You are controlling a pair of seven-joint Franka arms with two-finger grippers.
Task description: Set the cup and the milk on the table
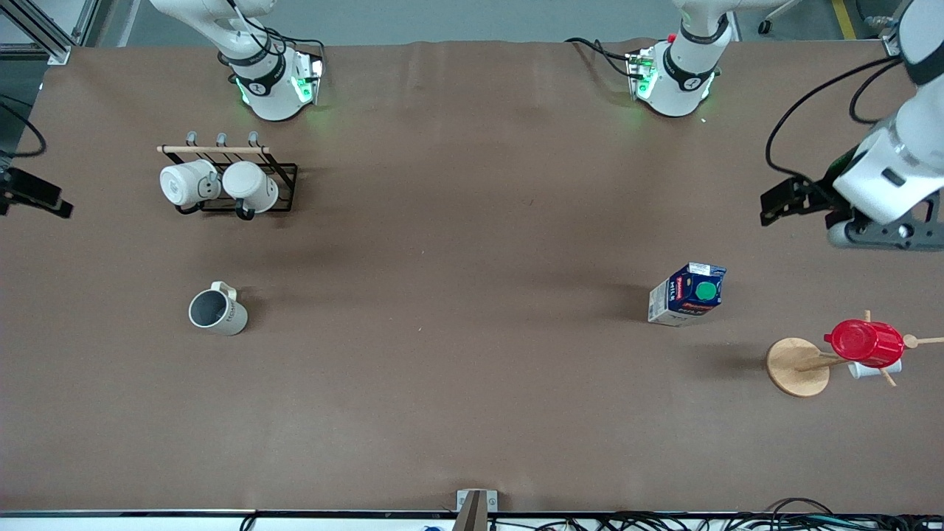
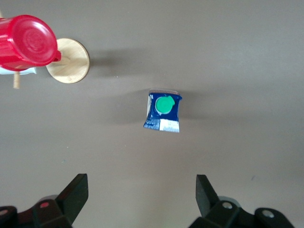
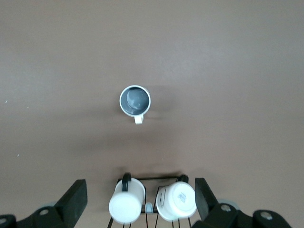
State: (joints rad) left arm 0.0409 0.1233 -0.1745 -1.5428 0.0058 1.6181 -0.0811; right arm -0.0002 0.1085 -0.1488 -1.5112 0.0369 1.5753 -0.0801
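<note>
From the front, the cream cup [image 1: 217, 310] stands upright, handle toward the bases, at the bench's [image 1: 457, 310] right-arm end, the blue milk [image 1: 688, 294] upright at the other; both wrist views show empty jaws spread wide.

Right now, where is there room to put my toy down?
The widest bare stretch of table lies between the cup and the milk. It's crowded by the mug rack and by the wooden stand with the red cup.
</note>
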